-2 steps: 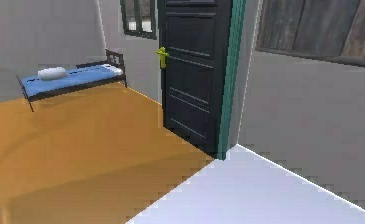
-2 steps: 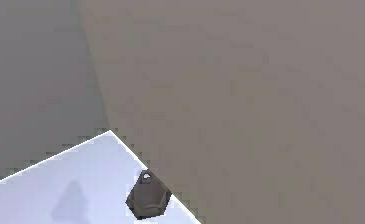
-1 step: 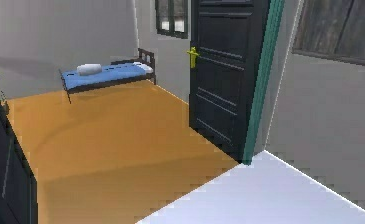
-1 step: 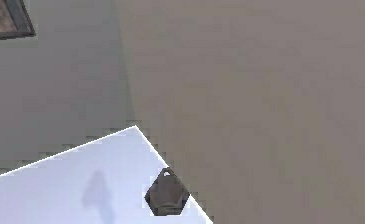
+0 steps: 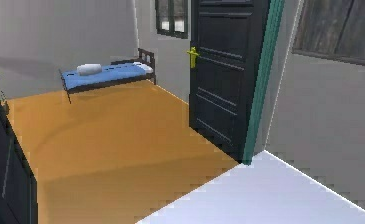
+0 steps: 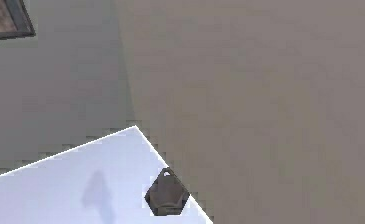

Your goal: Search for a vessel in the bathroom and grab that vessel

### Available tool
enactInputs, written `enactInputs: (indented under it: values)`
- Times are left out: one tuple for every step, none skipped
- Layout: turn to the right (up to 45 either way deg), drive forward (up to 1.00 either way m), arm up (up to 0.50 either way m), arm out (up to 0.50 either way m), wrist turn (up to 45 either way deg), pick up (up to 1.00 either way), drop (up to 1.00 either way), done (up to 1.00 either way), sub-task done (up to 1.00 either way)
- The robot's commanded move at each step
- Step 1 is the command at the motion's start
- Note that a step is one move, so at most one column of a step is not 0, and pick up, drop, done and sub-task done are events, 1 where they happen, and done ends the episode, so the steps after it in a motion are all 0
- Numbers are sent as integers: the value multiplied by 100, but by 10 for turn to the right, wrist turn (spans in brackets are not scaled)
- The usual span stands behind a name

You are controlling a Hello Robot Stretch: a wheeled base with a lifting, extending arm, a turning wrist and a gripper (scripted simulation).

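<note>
The robot's own dark grey faceted gripper (image 6: 167,193) with a lighter top hangs above the pale floor (image 6: 80,180) in the arm side view.
An open dark panelled door (image 5: 225,70) with a yellow handle hangs in a teal frame (image 5: 262,90). Beyond lies an orange floor (image 5: 110,130) and a low bed (image 5: 108,72) with a blue mattress at the far wall. A second dark door stands at the forward view's left. A dark-framed window (image 6: 8,18) sits at the arm side view's top left.
</note>
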Motion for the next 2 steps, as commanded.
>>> enactInputs:
  values:
    - [0, 0, 0, 48, 0, 0, 0, 0, 0]
    - [0, 0, 0, 0, 450, 0, 0, 0, 0]
